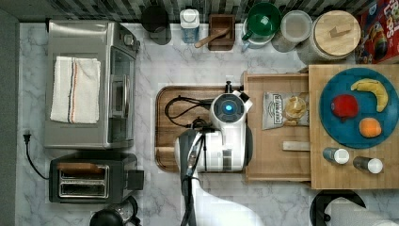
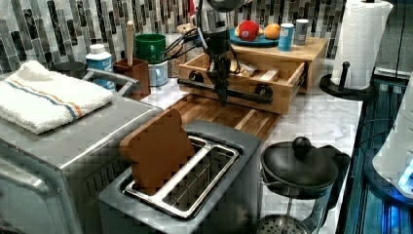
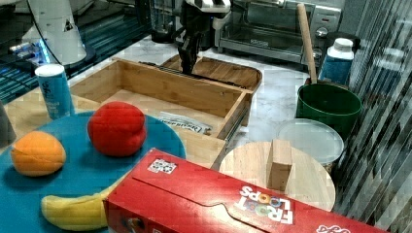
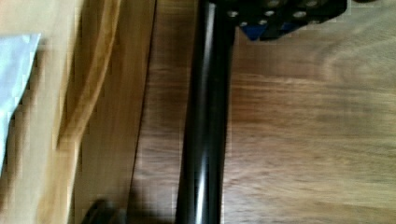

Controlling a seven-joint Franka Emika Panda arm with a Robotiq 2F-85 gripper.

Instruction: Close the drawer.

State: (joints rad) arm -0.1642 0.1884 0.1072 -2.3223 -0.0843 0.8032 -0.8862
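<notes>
Hand: pointed straight down at the black bar handle on the drawer front, tip at the bar in the left view; it is closed, and contact with the bar is not clear. Placement reads as a setup for pushing: a closed hand at the handle can drive the front inward. Drawer: light wood, pulled well out from under the butcher-block top, its front overhanging the dark board on the marble desk. Contents: a snack packet and a pale flat strip, both lying low below the rim, so likely to clear the top when the drawer slides in. Handle, wrist view: black bar running lengthwise over brown wood, drawer rim just beside it. On the top: blue plate with apple, orange and banana, and two shakers near the edge, well above the drawer's travel. Task status, judged: drawer open, push toward the block pending. Risk, judged: an off-centre push could skew the drawer on its runners.
</notes>
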